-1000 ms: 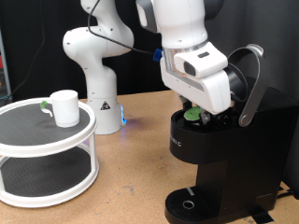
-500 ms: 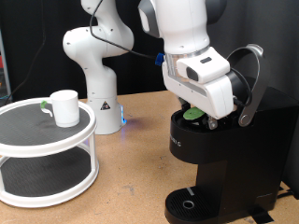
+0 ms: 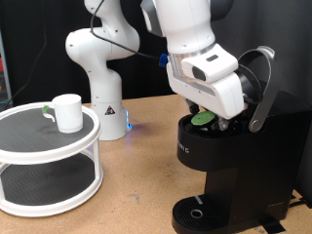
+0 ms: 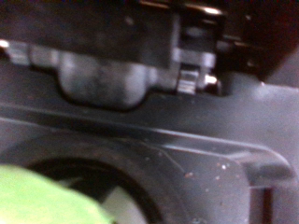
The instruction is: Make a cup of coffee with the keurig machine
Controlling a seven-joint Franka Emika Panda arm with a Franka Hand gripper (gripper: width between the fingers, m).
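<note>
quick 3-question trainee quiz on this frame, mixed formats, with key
1. True or false: the cup stands on the keurig machine's drip tray.
2. Where is the gripper? A) over the machine's open pod chamber B) beside the cup C) at the drip tray
3. Fill in: the cup sits on the top tier of the white ___.

Key: 1 false, it is on the rack at the exterior view's left. 2 A, by the green-topped pod. 3 rack.
</note>
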